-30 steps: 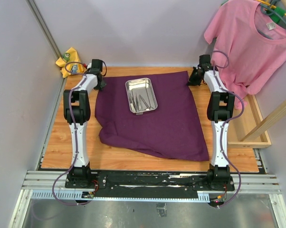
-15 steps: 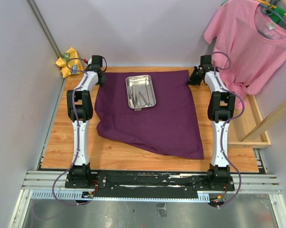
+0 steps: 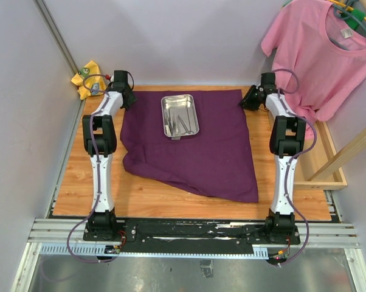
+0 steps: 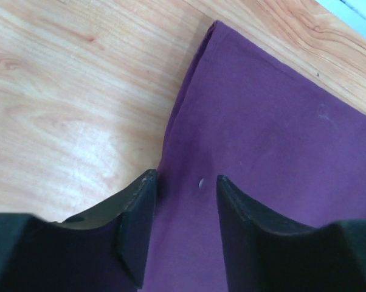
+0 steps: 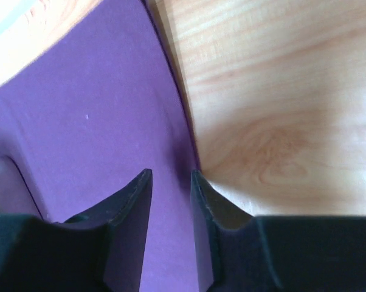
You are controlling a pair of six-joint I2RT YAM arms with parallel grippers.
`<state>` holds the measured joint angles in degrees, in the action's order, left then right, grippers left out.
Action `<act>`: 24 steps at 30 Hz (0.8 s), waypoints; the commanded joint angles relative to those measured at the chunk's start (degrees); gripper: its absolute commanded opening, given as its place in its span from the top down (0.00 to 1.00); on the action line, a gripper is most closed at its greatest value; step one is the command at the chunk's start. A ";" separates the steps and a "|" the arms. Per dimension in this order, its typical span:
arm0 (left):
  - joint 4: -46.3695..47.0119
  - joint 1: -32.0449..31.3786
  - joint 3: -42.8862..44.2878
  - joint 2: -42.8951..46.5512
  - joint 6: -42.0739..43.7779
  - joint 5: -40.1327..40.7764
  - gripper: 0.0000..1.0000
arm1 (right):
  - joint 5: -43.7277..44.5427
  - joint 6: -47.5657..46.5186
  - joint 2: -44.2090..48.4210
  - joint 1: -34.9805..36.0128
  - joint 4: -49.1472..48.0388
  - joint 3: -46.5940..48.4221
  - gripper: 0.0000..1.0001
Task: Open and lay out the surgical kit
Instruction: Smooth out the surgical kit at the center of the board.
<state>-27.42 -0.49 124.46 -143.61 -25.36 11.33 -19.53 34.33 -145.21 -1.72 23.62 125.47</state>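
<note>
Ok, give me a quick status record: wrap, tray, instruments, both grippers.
wrap: purple wrap spread open on the table, near edge slanting
tray: steel tray on the wrap's far half
instruments: slim metal instruments inside the tray; types too small to tell
left gripper: left gripper open over the wrap's far-left edge, holding nothing
right gripper: right gripper open over the wrap's far-right edge, holding nothing
gauze: not visible

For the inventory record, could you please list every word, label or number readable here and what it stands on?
No text is readable anywhere.
Neck tag of the pink T-shirt: too small to read.
Green print on the yellow rag: too small to tell.
Purple cloth wrap, steel tray: no markings seen.
</note>
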 commanded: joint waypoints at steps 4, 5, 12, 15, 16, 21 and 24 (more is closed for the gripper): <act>2.42 0.14 -5.00 14.85 -1.33 -0.10 0.36 | -2.51 -3.60 17.73 0.87 -4.40 -11.85 0.53; 1.75 0.14 -5.35 16.18 -1.73 -0.13 0.35 | -2.72 -4.48 20.23 1.48 -4.45 -13.46 0.51; 0.02 0.14 -17.71 32.19 -6.35 -5.98 0.35 | 0.83 -15.09 38.95 16.69 -3.88 -30.37 0.48; 2.34 0.14 -28.52 42.08 -7.84 -10.61 0.35 | 3.10 -20.46 43.31 27.25 -2.79 -35.26 0.48; 3.07 0.14 -31.21 45.38 -7.98 -11.88 0.34 | 3.50 -21.51 44.24 30.92 -2.79 -36.45 0.48; 1.06 0.14 -38.67 60.00 -8.68 -16.47 0.34 | 6.26 -24.31 44.14 46.51 -3.49 -38.67 0.51; -0.63 0.14 -40.95 68.03 -9.44 -18.88 0.34 | 7.74 -25.28 40.51 52.98 -3.41 -36.49 0.51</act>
<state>-26.98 -0.51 85.47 -85.43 -33.34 -1.89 -15.99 13.13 -101.69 46.09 19.40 87.37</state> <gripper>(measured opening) 0.659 0.490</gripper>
